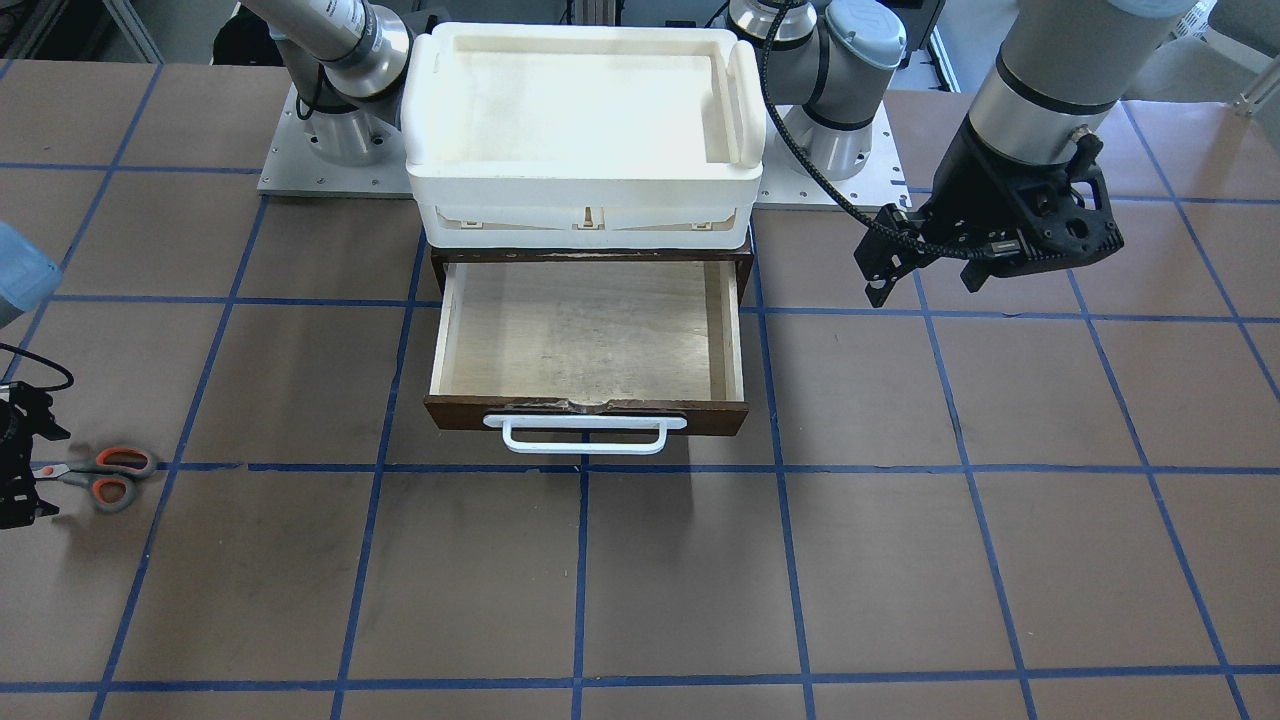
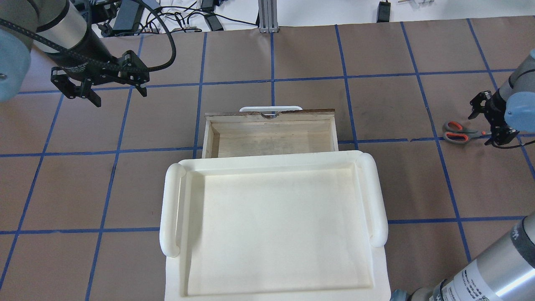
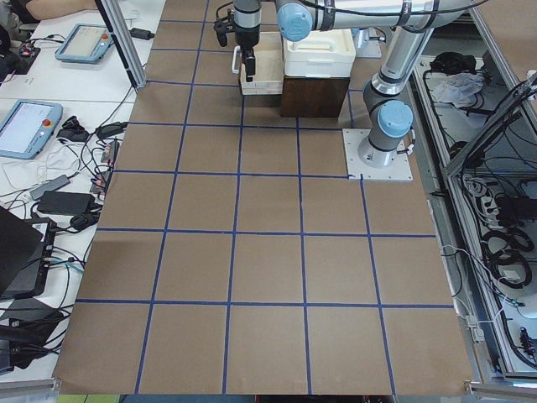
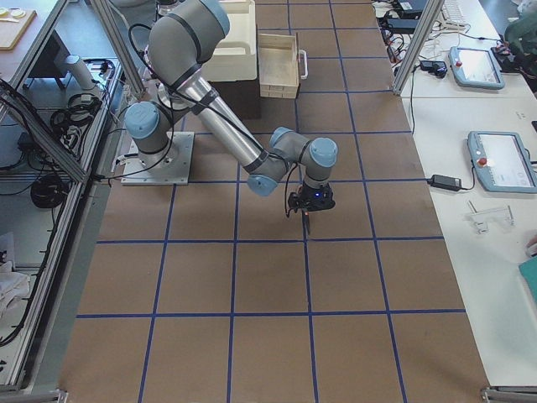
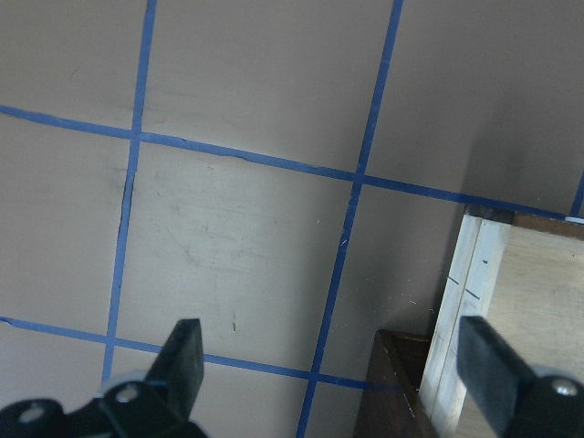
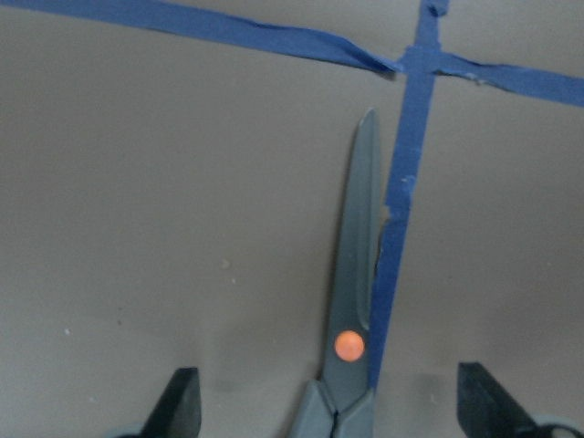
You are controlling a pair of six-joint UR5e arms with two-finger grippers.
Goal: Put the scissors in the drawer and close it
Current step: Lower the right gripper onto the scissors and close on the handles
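The scissors (image 1: 105,476) lie flat on the brown table, far to the robot's right of the drawer; they also show in the overhead view (image 2: 459,131). My right gripper (image 1: 32,470) is open and low over them. In the right wrist view its fingertips straddle the scissors (image 6: 351,301) near the orange pivot, blades pointing away beside a blue tape line. The drawer (image 1: 590,412) is pulled open and its pale inside is bare. My left gripper (image 2: 119,95) is open and empty, raised to the drawer's left, with the drawer's corner (image 5: 484,292) in its wrist view.
A white plastic tray (image 2: 271,234) sits on top of the dark cabinet that holds the drawer. The drawer's white bar handle (image 1: 585,436) faces away from the robot. Blue tape lines grid the table. The arm bases (image 1: 835,150) stand behind the tray.
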